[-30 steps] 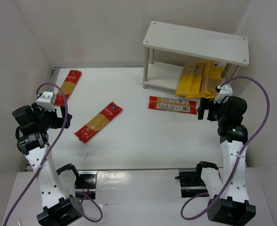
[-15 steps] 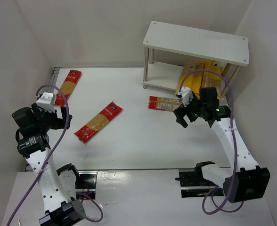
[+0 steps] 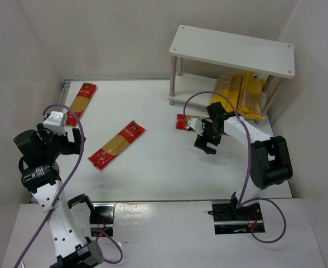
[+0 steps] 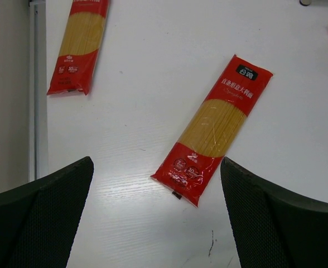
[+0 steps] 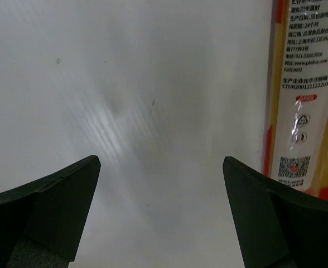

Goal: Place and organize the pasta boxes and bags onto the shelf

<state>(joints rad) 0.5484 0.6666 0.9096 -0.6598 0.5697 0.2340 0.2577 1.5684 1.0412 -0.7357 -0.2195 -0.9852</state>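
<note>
The white two-tier shelf (image 3: 231, 50) stands at the back right. Several yellow pasta packs (image 3: 239, 92) lie on its lower tier, sticking out at the front. Three red-ended packs lie on the table: one far left (image 3: 80, 102), one in the middle (image 3: 117, 144), and one in front of the shelf (image 3: 181, 121), mostly hidden by my right arm. My right gripper (image 3: 205, 146) is open and empty just above the table; that pack (image 5: 303, 84) lies beside its right finger. My left gripper (image 3: 76, 140) is open and empty, and the middle pack (image 4: 214, 127) is ahead of it.
White walls close in the table on the left, back and right. A metal strip (image 4: 38, 84) runs along the table's left edge beside the far-left pack (image 4: 80, 44). The shelf's thin legs (image 3: 172, 89) stand on the table.
My right arm has swung from beside the shelf's right end leftward, over the red pack in front of the shelf. The left arm has barely moved. No pack has moved.
</note>
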